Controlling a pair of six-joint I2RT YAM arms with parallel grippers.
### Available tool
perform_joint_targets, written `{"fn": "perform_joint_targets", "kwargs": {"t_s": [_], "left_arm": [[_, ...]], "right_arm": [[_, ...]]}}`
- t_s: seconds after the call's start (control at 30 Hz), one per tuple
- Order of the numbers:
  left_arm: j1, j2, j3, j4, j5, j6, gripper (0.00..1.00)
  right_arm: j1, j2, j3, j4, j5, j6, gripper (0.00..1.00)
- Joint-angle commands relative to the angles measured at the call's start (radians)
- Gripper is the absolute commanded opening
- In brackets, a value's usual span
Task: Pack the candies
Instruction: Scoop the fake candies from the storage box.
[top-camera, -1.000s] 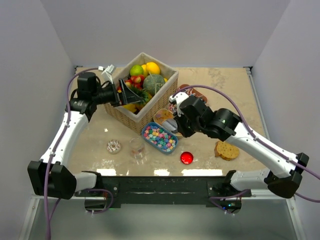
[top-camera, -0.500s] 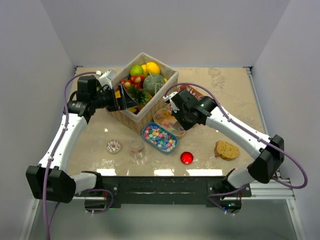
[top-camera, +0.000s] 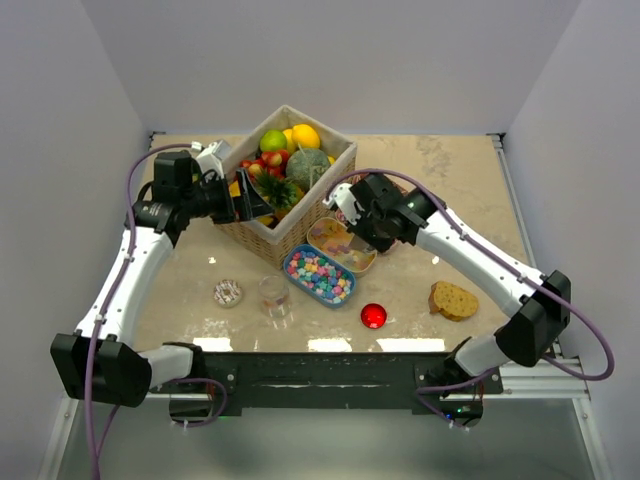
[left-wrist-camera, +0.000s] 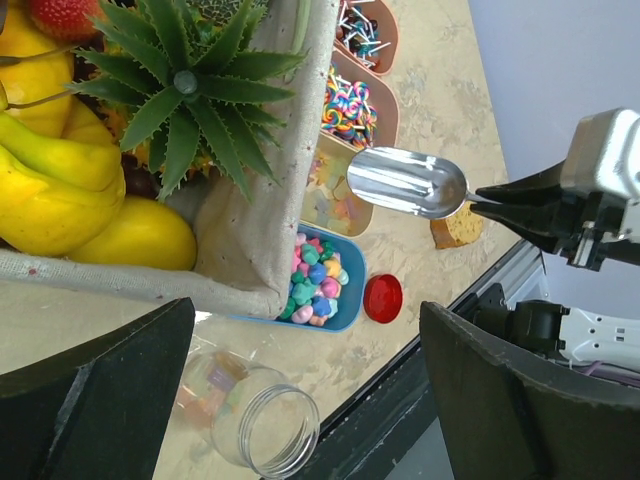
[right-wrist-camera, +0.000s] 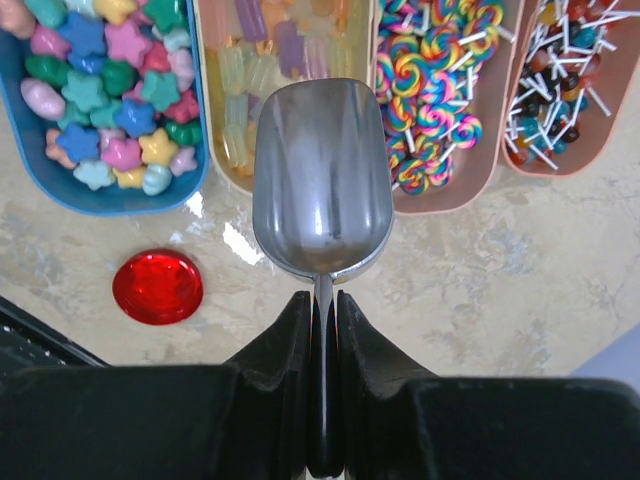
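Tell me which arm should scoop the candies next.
Right. The right gripper clamps the metal scoop over the candy trays; the left gripper is open and empty at the basket.

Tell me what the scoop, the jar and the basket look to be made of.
Scoop: polished metal, likely steel; mirror-like grey bowl with streaked reflections. Jar: clear glass or hard plastic, can't tell which; see-through wall, shiny rim. Basket: woven wicker outside, with a beige cloth liner folded over the rim.
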Motion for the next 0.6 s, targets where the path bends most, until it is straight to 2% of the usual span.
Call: {"fn": "perform_joint_targets", "kwargs": {"t_s": [0.0, 0.2, 0.4, 0.57], "left_arm": [[-0.001, -0.006, 0.058, -0.002, -0.013, 0.036, 1.00], [-0.001, 0.006, 0.053, 0.008, -0.018, 0.034, 1.00], [-0.001, 0.020, 0.050, 0.024, -0.016, 0.026, 1.00], [-0.001, 0.033, 0.062, 0.032, -0.013, 0.022, 1.00]], "right_arm": [[-0.002, -0.069, -0.069, 0.040, -0.022, -0.086, 0.00], [-0.002, -0.078, -0.150, 0.056, -0.028, -0.100, 0.00], [0.000, -0.028, -0.141, 0.056, -0.054, -0.114, 0.00], [-0.009, 0.078, -0.097, 0.059, -0.046, -0.120, 0.00]]}}
